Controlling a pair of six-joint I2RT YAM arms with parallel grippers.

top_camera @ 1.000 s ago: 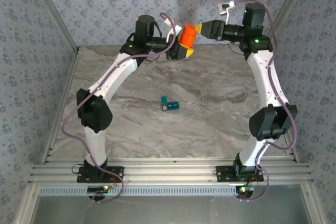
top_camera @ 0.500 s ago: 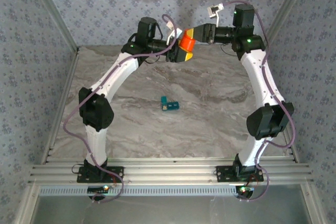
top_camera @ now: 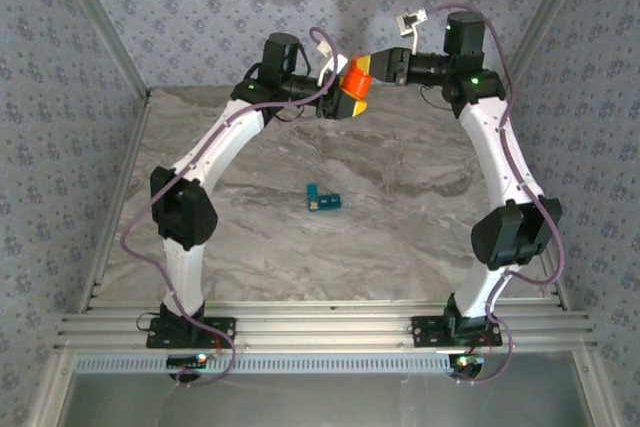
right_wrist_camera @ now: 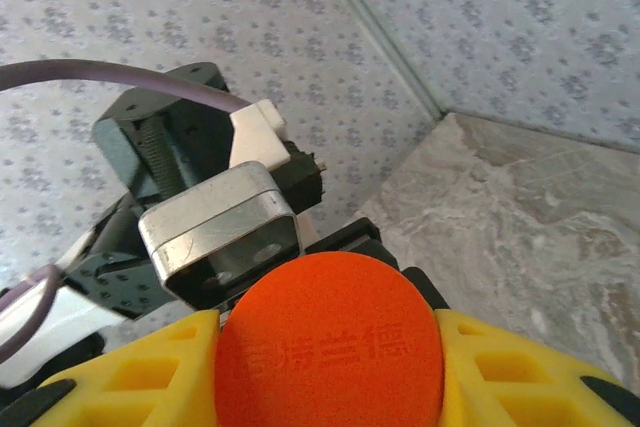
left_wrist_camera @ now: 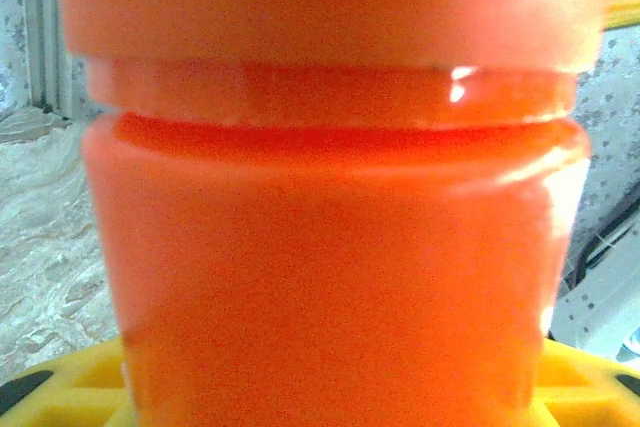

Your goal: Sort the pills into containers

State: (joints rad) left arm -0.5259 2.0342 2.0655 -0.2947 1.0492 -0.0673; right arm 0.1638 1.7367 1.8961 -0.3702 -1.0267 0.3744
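free: table around pill box | blocked: far edge, orange bottle

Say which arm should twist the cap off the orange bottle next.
Right. The right pincer already flanks the orange cap on both sides, while the left pincer holds the orange bottle aloft by its body.

Up close, the orange bottle is blurred, and its top and base are cut by the frame edges. Below it, the left end effector's yellow fingers show as slivers at the lower edge. The cap and the right end effector's fingers beside it run off the bottom edge. Well nearer than the bottle, the teal pill box is too small to tell its lids or contents.
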